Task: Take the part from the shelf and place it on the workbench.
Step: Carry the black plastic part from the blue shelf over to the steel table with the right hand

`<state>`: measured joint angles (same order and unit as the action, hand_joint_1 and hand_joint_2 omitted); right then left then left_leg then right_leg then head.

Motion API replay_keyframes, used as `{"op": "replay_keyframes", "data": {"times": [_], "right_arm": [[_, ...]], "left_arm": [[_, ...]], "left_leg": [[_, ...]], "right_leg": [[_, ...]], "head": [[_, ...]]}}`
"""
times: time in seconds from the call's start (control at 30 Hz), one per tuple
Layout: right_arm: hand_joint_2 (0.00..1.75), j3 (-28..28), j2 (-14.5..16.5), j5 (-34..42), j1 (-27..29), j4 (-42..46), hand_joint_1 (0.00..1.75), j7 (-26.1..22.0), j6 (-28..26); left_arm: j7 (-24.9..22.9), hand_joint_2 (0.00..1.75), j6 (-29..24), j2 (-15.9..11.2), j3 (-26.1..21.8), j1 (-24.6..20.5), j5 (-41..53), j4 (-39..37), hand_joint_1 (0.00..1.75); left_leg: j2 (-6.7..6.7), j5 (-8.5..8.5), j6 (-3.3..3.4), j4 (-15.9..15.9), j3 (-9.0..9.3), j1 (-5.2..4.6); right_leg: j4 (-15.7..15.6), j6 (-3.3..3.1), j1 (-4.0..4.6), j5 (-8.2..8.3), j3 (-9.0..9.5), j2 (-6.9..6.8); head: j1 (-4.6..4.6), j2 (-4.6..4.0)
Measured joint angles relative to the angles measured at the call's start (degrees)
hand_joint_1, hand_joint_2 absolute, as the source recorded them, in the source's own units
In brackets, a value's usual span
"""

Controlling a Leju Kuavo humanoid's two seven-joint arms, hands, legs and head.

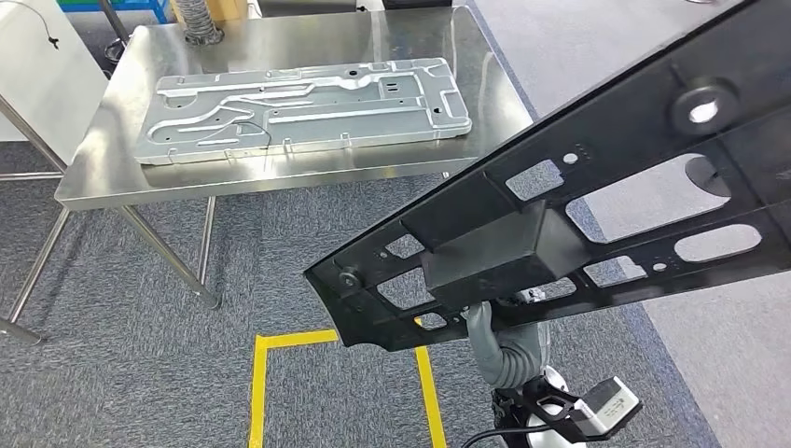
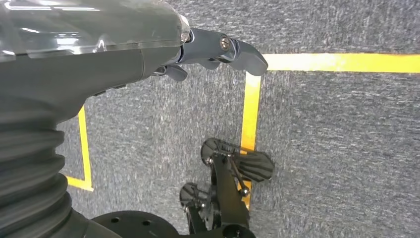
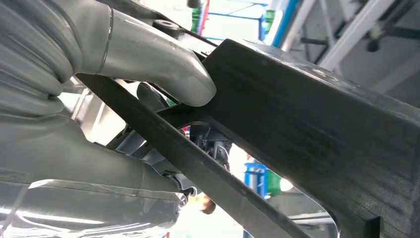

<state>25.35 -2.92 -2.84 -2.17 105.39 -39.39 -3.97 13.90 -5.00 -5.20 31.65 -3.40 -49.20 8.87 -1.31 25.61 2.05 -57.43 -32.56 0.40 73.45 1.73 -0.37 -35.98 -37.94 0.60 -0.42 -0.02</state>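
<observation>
A long black plastic part (image 1: 578, 205) with many cut-outs slants across the right of the head view, raised above the carpet. My right hand (image 3: 99, 99) holds it from below, with the grey thumb (image 3: 168, 74) pressed on a rib of the part (image 3: 307, 124); in the head view the grey thumb and wrist (image 1: 504, 359) show beneath it. The steel workbench (image 1: 233, 182) stands ahead to the left, apart from the part's near tip. My left hand (image 2: 218, 49) hangs over the carpet and holds nothing, its dark fingers loosely extended.
A large silver stamped metal panel (image 1: 308, 107) covers most of the workbench top. Yellow tape (image 1: 256, 392) marks a box on the grey carpet in front of me. A ribbed hose (image 1: 196, 19) stands at the bench's far edge. Lighter floor (image 1: 653, 56) runs along the right.
</observation>
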Motion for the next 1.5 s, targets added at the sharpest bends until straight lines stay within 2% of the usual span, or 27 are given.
{"op": "replay_keyframes", "data": {"times": [0.03,0.1,0.17,0.2,0.27,0.33,0.37,0.43,0.5,0.53,0.57,0.63,0.67,0.73,0.83,0.9,0.97,1.0,1.03,1.1,1.17,1.2,1.3,1.37,1.4,1.47,1.5], "right_arm": [[1.75,0.0,0.0,-0.2,0.1,-0.1,1.75,0.1,-0.1],[1.75,0.0,0.0,-0.4,0.2,-0.3,1.75,0.2,-0.2],[1.75,0.0,0.0,-0.4,0.3,-0.3,1.75,0.3,-0.1],[1.75,0.0,0.0,-0.3,0.3,-0.4,1.75,0.3,0.0],[1.75,0.0,0.2,0.0,0.4,-0.4,1.75,0.3,0.4],[1.75,0.0,0.4,0.2,0.3,-0.3,1.75,0.4,0.9],[1.75,0.0,0.5,0.3,0.4,-0.3,1.75,0.4,1.1],[1.75,-0.1,0.6,0.4,0.4,-0.3,1.75,0.5,1.5],[1.75,-0.1,0.7,0.5,0.5,-0.4,1.75,0.5,1.8],[1.75,-0.1,0.8,0.5,0.5,-0.4,1.75,0.5,2.0],[1.75,-0.1,0.9,0.5,0.4,-0.4,1.75,0.6,2.1],[1.75,-0.1,1.1,0.6,0.4,-0.4,1.75,0.7,2.2],[1.75,-0.1,1.2,0.6,0.4,-0.4,1.75,0.8,2.2],[1.75,-0.1,1.4,0.6,0.3,-0.4,1.75,0.9,2.3],[1.75,-0.3,1.5,0.6,0.2,0.0,1.75,1.1,2.6],[1.75,-0.4,1.5,0.6,0.3,0.4,1.75,1.2,2.9],[1.75,-0.5,1.5,0.6,0.5,0.5,1.75,1.2,3.1],[1.75,-0.5,1.5,0.6,0.6,0.5,1.75,1.2,3.1],[1.75,-0.5,1.5,0.6,0.7,0.5,1.75,1.2,3.1],[1.75,-0.6,1.5,0.6,0.7,0.7,1.75,1.3,3.1],[1.75,-0.8,1.5,0.6,0.8,0.9,1.75,1.3,3.1],[1.75,-0.8,1.5,0.6,0.9,1.1,1.75,1.3,3.1],[1.75,-0.9,1.6,0.5,1.3,1.9,1.75,1.3,3.1],[1.75,-1.1,1.8,0.2,1.5,2.5,1.75,1.3,3.2],[1.75,-1.2,2.0,-0.1,1.6,2.9,1.75,1.4,3.4],[1.75,-1.3,2.3,-0.7,1.9,3.3,1.75,1.3,3.7],[1.75,-1.3,2.3,-1.0,2.1,3.5,1.75,1.3,3.8]], "left_arm": [[0.0,1.75,0.0,0.1,0.0,0.0,0.0,0.0,0.00],[0.0,1.75,0.0,0.3,0.0,0.0,-0.1,0.0,0.00],[0.0,1.75,0.0,0.4,0.0,-0.2,-0.2,0.0,0.00],[0.1,1.75,0.0,0.5,0.0,-0.2,-0.2,0.0,0.00],[0.1,1.75,0.0,0.5,0.0,-0.1,-0.3,0.0,0.00],[0.1,1.75,-0.1,0.6,0.0,0.0,-0.4,0.0,0.00],[0.1,1.75,-0.2,0.6,0.0,-0.1,-0.5,0.0,0.00],[0.1,1.75,-0.3,0.6,0.0,-0.3,-0.8,0.0,0.00],[0.0,1.75,-0.4,0.7,0.0,-0.2,-1.0,0.0,0.00],[0.0,1.75,-0.5,0.8,0.0,-0.2,-1.1,0.0,0.00],[0.0,1.75,-0.6,0.8,0.0,-0.1,-1.1,0.0,0.00],[0.0,1.75,-0.8,0.8,0.0,0.0,-1.1,0.0,0.00],[0.0,1.75,-0.9,0.7,0.0,0.0,-1.1,0.0,0.00],[0.0,1.75,-0.9,0.7,0.0,-0.2,-1.1,0.0,0.00],[0.0,1.75,-0.9,0.8,0.0,-0.1,-1.1,0.0,0.00],[0.1,1.75,-0.8,0.8,0.0,-0.1,-1.1,0.0,0.00],[0.1,1.75,-0.8,0.8,0.0,-0.1,-1.1,0.0,0.00],[0.1,1.75,-0.8,0.7,0.0,-0.1,-1.1,0.0,0.00],[0.1,1.75,-0.8,0.7,0.0,0.0,-1.1,0.0,0.00],[0.1,1.75,-0.8,0.7,0.0,0.1,-1.1,0.0,0.00],[0.1,1.75,-0.8,0.7,0.0,0.0,-1.1,0.0,0.00],[0.1,1.75,-0.8,0.7,0.0,0.0,-1.1,0.0,0.00],[0.2,1.75,-0.8,0.8,0.0,-0.2,-1.1,0.0,0.00],[0.3,1.75,-0.8,0.8,0.0,-0.3,-1.1,0.0,0.00],[0.3,1.75,-0.8,0.8,0.0,-0.3,-1.1,0.0,0.00],[0.4,1.75,-0.8,0.8,0.0,-0.3,-1.1,0.0,0.00],[0.4,1.75,-0.8,0.8,0.0,-0.2,-1.1,0.0,0.00]], "left_leg": [[-0.40,0.22,-0.11,0.0,0.23,0.02],[-1.32,0.72,-0.39,-0.1,0.79,0.11],[-2.10,1.10,-0.89,-0.2,0.95,0.12],[-2.42,1.17,-1.24,-0.2,0.84,0.18],[-2.82,1.31,-2.00,0.1,0.85,0.33],[-1.83,2.28,-2.61,-1.4,0.33,0.34],[-1.01,3.40,-2.83,-3.9,-0.81,0.33],[0.26,6.15,-3.16,-11.4,-4.93,0.36],[0.59,6.74,-3.32,-16.5,-8.48,0.38],[0.66,5.37,-3.25,-15.9,-8.75,0.38],[0.71,3.06,-3.09,-13.2,-7.83,0.36],[0.83,-1.12,-2.53,-5.2,-4.48,0.14],[0.87,-1.90,-2.23,-2.5,-3.24,-0.03],[0.86,-1.40,-1.72,-1.0,-2.41,-0.36],[0.82,-0.95,-0.85,-0.1,-1.51,-0.03],[0.88,-0.63,-0.30,0.5,-0.61,0.16],[0.88,0.00,-0.04,0.5,-0.04,0.12],[0.86,0.40,-0.04,0.5,0.37,0.11],[0.83,0.83,-0.08,0.5,0.89,0.11],[0.77,1.87,-0.31,0.4,2.29,0.11],[0.71,2.94,-0.83,0.3,3.18,-0.04],[0.70,3.35,-1.15,0.3,3.31,-0.08],[0.82,4.25,-2.17,0.5,3.84,0.04],[0.97,5.43,-2.78,-1.8,3.35,0.15],[1.02,6.60,-3.02,-5.0,1.75,0.23],[1.03,9.00,-3.40,-13.6,-3.70,0.27],[1.03,9.20,-3.47,-16.7,-6.23,0.29]], "right_leg": [[-1.4,0.13,-0.19,1.80,0.06,0.00],[-8.9,0.16,-0.52,6.89,2.78,0.89],[-14.8,-0.21,-0.48,9.55,4.93,2.27],[-15.6,-0.52,-0.34,9.57,5.15,2.72],[-15.9,-1.31,-0.22,9.52,5.22,2.29],[-16.5,-2.11,-0.43,9.44,5.92,1.80],[-16.8,-2.48,-0.53,9.33,6.35,1.49],[-16.8,-2.95,-0.35,8.83,6.95,0.89],[-16.8,-3.09,-0.18,8.23,7.56,0.49],[-16.8,-3.06,-0.11,7.88,8.01,0.41],[-16.8,-3.01,-0.06,7.47,8.57,0.36],[-16.8,-2.71,0.09,6.60,9.57,0.27],[-16.8,-2.46,0.16,6.25,9.81,0.23],[-16.9,-1.84,0.25,5.82,9.93,0.18],[-16.2,-0.91,0.32,4.87,10.16,0.00],[-10.9,-0.52,0.19,2.57,7.48,-0.17],[-2.7,-0.28,0.02,0.19,2.16,-0.21],[-0.2,-0.18,-0.07,0.31,0.02,-0.22],[0.2,-0.11,-0.16,1.60,-1.14,-0.23],[-5.8,-0.15,-0.35,7.30,-0.06,-0.28],[-12.8,-0.53,-0.27,11.03,2.23,-0.34],[-14.6,-0.82,-0.15,11.40,2.84,-0.34],[-15.5,-1.92,0.01,10.29,3.59,-0.16],[-16.0,-2.64,-0.22,9.68,4.88,-0.19],[-16.2,-2.90,-0.31,9.28,5.64,-0.28],[-16.3,-3.17,-0.27,8.23,6.86,-0.41],[-16.3,-3.19,-0.25,7.64,7.51,-0.38]], "head": [[0.00,0.00],[0.00,0.00],[0.00,0.00],[0.00,0.00],[-0.01,0.01],[-0.01,0.01],[-0.02,0.01],[-0.01,0.00],[0.00,0.00],[0.00,0.00],[0.00,0.00],[0.00,0.00],[0.00,0.00],[0.00,0.00],[0.00,0.00],[0.00,0.00],[0.00,0.00],[0.00,0.00],[0.00,0.00],[0.00,0.00],[0.00,0.01],[0.00,0.01],[0.00,0.00],[-0.01,0.00],[-0.01,0.00],[-0.02,0.00],[-0.02,0.00]]}}
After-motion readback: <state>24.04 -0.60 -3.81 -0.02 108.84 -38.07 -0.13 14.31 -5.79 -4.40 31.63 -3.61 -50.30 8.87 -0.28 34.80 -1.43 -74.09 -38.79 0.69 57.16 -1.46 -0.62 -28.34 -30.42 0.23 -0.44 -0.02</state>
